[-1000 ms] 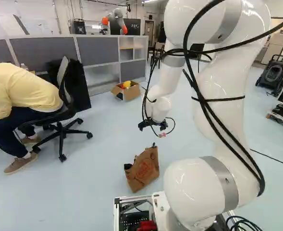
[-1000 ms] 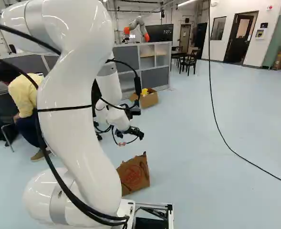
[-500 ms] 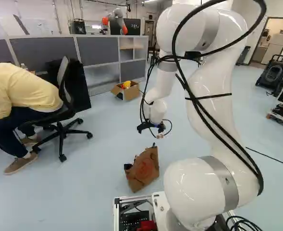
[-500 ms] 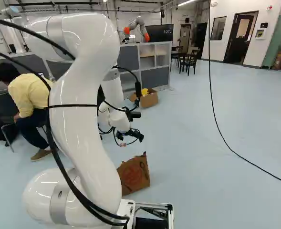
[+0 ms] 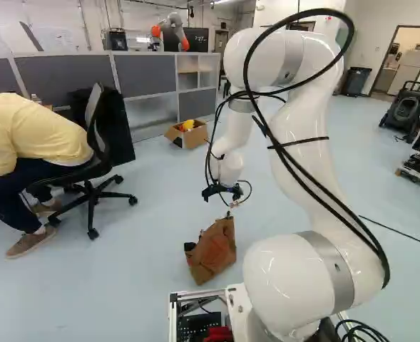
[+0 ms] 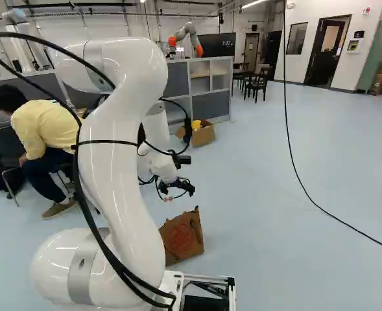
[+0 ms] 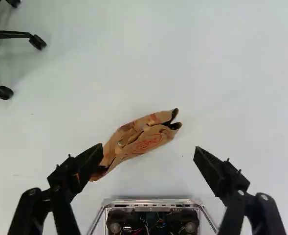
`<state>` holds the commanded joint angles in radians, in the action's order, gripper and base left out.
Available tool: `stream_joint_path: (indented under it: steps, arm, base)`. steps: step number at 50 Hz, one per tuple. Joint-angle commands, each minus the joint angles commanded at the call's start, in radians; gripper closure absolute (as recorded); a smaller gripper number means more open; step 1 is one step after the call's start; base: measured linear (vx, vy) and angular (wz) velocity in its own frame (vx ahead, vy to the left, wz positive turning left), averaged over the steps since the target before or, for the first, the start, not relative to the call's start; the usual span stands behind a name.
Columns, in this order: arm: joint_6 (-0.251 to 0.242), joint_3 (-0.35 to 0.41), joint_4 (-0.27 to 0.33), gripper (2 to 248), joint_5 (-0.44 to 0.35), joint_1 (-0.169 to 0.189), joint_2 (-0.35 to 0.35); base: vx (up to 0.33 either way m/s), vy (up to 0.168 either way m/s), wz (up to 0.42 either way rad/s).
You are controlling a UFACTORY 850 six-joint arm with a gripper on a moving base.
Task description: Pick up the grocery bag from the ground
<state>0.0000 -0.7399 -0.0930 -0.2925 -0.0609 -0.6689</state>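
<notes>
Bag (image 7: 146,142) lies on the floor (image 5: 131,285) below the claw (image 5: 222,193), apart from its 2 widely spread fingers (image 7: 87,164).

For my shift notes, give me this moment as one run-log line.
claw: open, over bag, no contact | bag: on floor, not gripped | pickup: not yet done

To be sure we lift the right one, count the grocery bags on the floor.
1: the brown paper bag, on the floor ahead of the base, not in the open jaws. The arm may hide others.
</notes>
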Motion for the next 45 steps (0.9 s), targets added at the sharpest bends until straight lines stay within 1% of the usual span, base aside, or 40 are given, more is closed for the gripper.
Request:
stream_joint_path:
  steps: [23,29,32,35,45]
  arm:
    - [0.0,-0.055,0.0,3,0.0,0.0,-0.095]
    - [0.003,-0.07,0.01,3,0.0,0.0,-0.119]
    - [0.023,-0.078,0.019,3,0.0,0.0,-0.132]
    - [0.054,-0.085,0.029,3,0.0,0.0,-0.144]
    - [0.184,-0.111,0.053,3,0.0,0.0,-0.184]
  base:
    - [0.0,0.0,0.0]
    - [0.0,0.0,0.0]
    - [0.0,0.0,0.0]
    - [0.0,0.0,0.0]
    - [0.0,0.0,0.0]
